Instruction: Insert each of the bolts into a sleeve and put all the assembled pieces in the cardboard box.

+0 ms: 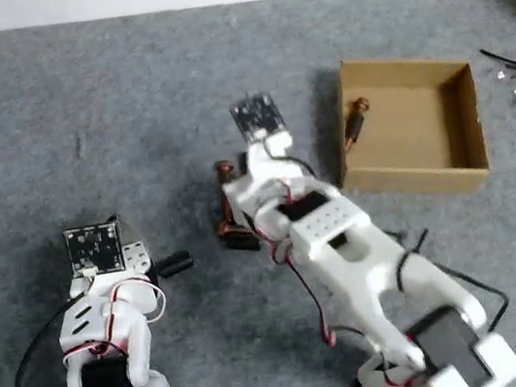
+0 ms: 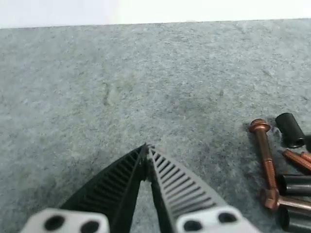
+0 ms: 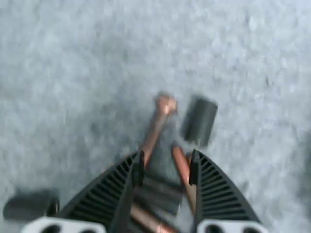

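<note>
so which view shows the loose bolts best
Left wrist view: one bolt lies there full length, uncovered, beside the sleeves. In the right wrist view the open right gripper hides parts of the bolts; in the high view the right arm covers most of them.

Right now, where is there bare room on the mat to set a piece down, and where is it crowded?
Crowded: the pile of bolts and sleeves under the right end effector. Bare: the mat left of that pile, beyond the left arm; most of the cardboard box floor beside its one assembled piece.
</note>
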`<state>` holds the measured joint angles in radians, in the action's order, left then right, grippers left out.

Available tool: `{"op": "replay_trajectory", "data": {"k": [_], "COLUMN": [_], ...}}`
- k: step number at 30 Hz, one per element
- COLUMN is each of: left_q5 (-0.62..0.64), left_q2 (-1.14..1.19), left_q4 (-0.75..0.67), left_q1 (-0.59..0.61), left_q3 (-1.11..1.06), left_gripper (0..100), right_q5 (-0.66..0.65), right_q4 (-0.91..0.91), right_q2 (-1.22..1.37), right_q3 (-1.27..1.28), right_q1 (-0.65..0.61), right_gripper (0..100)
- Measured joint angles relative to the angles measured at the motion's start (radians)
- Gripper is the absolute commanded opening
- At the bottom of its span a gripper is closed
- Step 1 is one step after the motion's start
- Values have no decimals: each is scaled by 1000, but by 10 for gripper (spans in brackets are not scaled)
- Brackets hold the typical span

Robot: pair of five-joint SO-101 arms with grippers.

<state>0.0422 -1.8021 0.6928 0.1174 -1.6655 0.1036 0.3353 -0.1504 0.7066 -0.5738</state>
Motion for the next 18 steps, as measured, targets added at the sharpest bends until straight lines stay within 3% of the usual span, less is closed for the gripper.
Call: {"op": "replay_trajectory", "data": {"k": [9,18], "left_q5": [2,2], "left_q2": [0,0], "left_q4": [-31,-31], "left_q1": [0,0], "left_q3": [0,0], "left_gripper": [10,10], "right_q5": [-5,-5], "right_q4": [0,49], "right_q2": [388,417], "right_q3": [-318,-381], "right_q1": [12,64], "right_gripper": [138,138]}}
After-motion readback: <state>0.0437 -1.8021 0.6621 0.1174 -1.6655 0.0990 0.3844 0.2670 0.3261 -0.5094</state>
